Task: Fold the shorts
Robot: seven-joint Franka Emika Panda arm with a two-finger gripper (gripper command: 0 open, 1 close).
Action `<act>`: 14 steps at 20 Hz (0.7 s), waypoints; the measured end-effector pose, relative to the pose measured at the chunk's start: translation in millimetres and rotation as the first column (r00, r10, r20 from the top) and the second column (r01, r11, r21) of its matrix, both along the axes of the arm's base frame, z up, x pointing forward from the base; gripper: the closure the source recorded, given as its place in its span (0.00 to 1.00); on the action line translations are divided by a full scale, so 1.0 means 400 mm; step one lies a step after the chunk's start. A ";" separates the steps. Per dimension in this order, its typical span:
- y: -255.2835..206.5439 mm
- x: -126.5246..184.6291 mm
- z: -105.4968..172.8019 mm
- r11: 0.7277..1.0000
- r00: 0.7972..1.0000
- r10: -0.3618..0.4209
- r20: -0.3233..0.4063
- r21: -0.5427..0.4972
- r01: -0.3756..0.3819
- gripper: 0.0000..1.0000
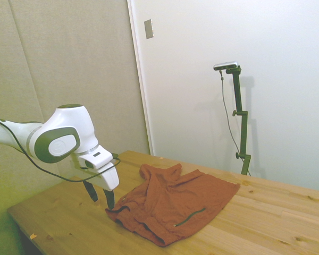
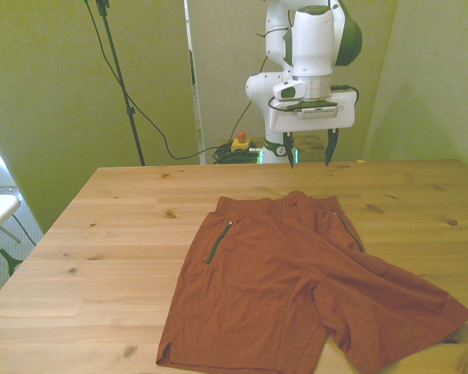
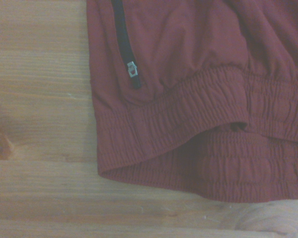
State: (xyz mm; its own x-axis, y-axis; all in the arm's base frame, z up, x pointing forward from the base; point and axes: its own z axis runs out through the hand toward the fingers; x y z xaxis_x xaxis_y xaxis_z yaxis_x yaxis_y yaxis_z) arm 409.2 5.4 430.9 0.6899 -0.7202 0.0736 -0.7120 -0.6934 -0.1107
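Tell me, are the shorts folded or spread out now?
Spread out, not folded: the shorts lie flat on the table, both legs and both zip pockets showing.

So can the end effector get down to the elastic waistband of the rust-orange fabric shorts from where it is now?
Probably yes: the open end effector hangs just above the rust-orange fabric shorts' waistband, with nothing between them.

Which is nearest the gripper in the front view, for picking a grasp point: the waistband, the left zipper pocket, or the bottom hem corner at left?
From the gripper, on the shorts:
1. Waistband, just below it.
2. Zipper pocket, front view's left.
3. Hem corner, near table edge.
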 end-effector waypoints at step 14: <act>0.277 0.066 -0.121 0.772 0.977 0.200 0.068 -0.626 -0.114 0.00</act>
State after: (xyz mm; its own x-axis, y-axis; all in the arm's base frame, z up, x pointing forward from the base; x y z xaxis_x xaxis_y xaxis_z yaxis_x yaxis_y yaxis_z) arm 435.6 116.1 382.5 0.7435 -0.3735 0.5547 -0.5972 -0.7442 0.2993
